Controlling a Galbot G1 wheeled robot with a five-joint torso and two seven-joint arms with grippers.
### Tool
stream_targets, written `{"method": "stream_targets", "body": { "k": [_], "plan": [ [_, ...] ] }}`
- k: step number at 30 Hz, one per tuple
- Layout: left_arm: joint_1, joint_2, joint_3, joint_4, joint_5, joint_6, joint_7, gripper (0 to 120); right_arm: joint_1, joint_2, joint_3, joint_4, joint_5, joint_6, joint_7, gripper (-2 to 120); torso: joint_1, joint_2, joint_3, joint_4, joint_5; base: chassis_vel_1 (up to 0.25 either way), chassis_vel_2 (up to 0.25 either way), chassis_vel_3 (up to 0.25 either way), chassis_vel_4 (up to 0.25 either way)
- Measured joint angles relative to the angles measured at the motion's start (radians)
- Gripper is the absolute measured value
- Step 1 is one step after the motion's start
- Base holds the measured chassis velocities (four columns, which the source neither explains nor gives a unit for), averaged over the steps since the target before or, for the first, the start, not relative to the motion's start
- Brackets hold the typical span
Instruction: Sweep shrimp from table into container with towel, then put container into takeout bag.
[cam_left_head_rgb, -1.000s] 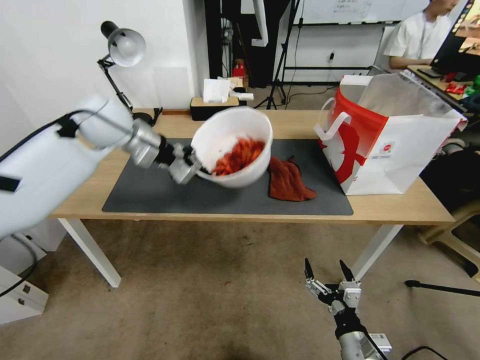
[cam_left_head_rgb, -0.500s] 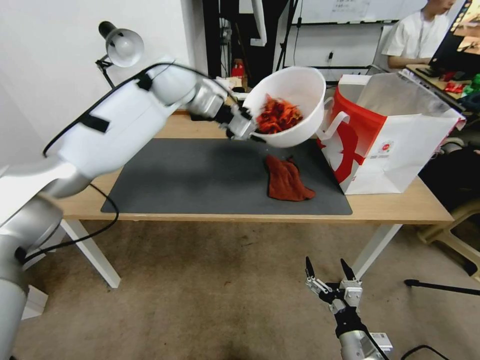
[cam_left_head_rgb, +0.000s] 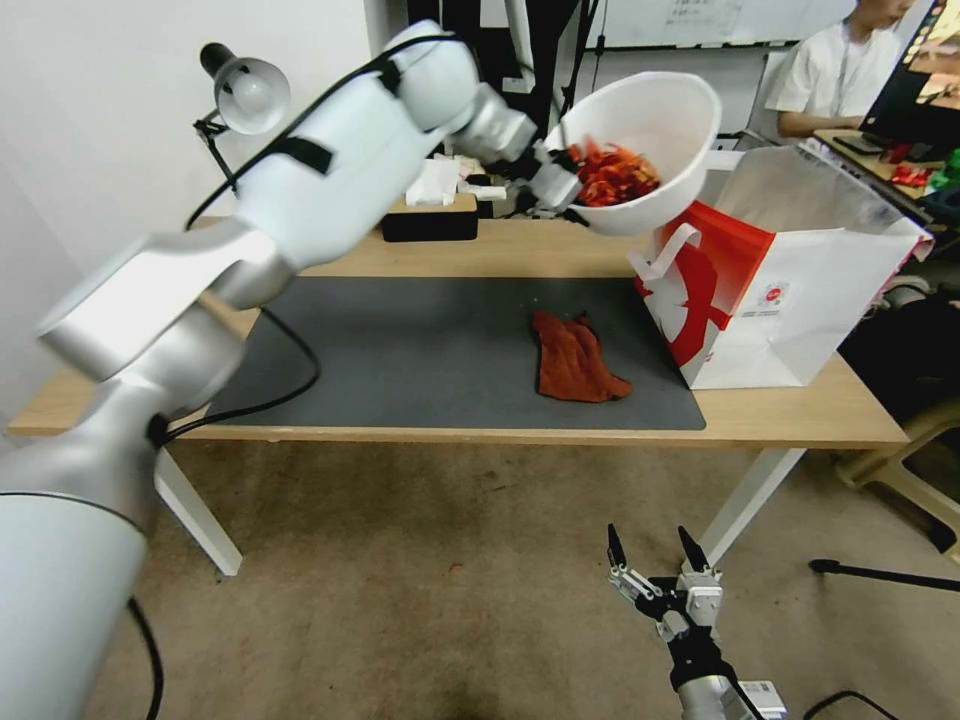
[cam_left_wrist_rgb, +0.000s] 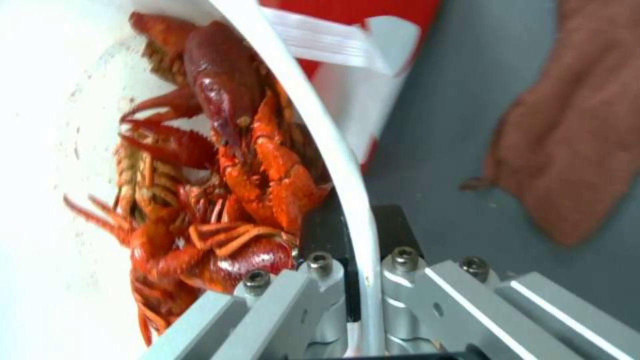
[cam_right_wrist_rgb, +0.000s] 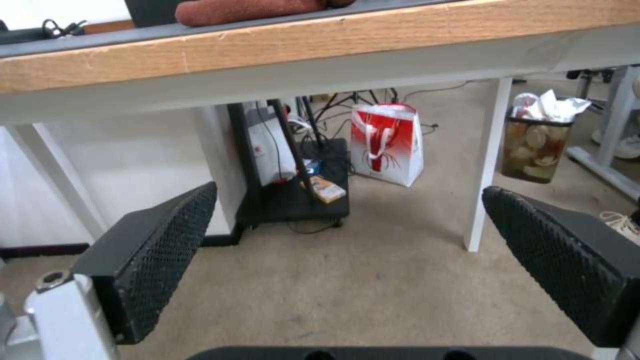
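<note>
We see the left gripper (cam_left_head_rgb: 556, 187) clamped on the rim of the container (cam_left_head_rgb: 668, 130), one finger inside the wall and one outside, holding the white bowl in the air above the far edge of the table (cam_left_head_rgb: 780, 415) and just beside the open mouth of the takeout bag (cam_left_head_rgb: 800, 300). The bowl is tilted toward us, and the shrimp (cam_left_head_rgb: 612, 173) lie heaped against its lower wall next to the gripper. On the dark mat (cam_left_head_rgb: 400, 350) the rust-red towel (cam_left_head_rgb: 575, 358) lies crumpled, near the bag. The right gripper (cam_left_head_rgb: 655, 570) hangs low over the carpet in front of the table, its fingers spread wide with nothing between them.
</note>
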Motion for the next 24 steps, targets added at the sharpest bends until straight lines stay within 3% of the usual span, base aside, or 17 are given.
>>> {"method": "stream_targets", "body": {
  "k": [5,12,15,17,24],
  "plan": [
    [-0.038,-0.069,-0.028,0.081,0.020,-0.012,-0.044,0,-0.012,0.012,0.002,-0.005,-0.006,0.000,-0.010,100,0.000,0.000,0.000,0.0004,-0.0003,0.000,0.000,0.000,0.000],
    [-0.054,-0.098,-0.030,0.078,0.002,0.000,-0.077,0,-0.022,0.014,0.005,-0.004,-0.009,0.000,-0.017,100,0.000,0.000,0.000,0.0005,-0.0003,0.000,0.000,0.000,0.000],
    [-0.058,-0.114,0.002,0.065,-0.022,0.001,-0.127,0,-0.025,0.013,0.007,0.000,-0.009,0.000,-0.018,100,0.000,0.000,0.000,0.0003,-0.0003,0.000,0.000,0.000,0.000],
    [-0.063,-0.119,0.055,0.038,-0.057,0.008,-0.194,0,-0.028,0.013,0.010,0.002,-0.010,0.000,-0.021,100,0.000,0.000,0.000,0.0000,-0.0002,0.000,0.000,0.000,0.000],
    [-0.062,-0.118,0.129,-0.002,-0.080,0.028,-0.262,0,-0.036,0.013,0.011,0.003,-0.011,0.000,-0.026,100,0.000,0.000,0.000,0.0004,-0.0003,0.000,0.000,0.000,0.000]
  ]
}}
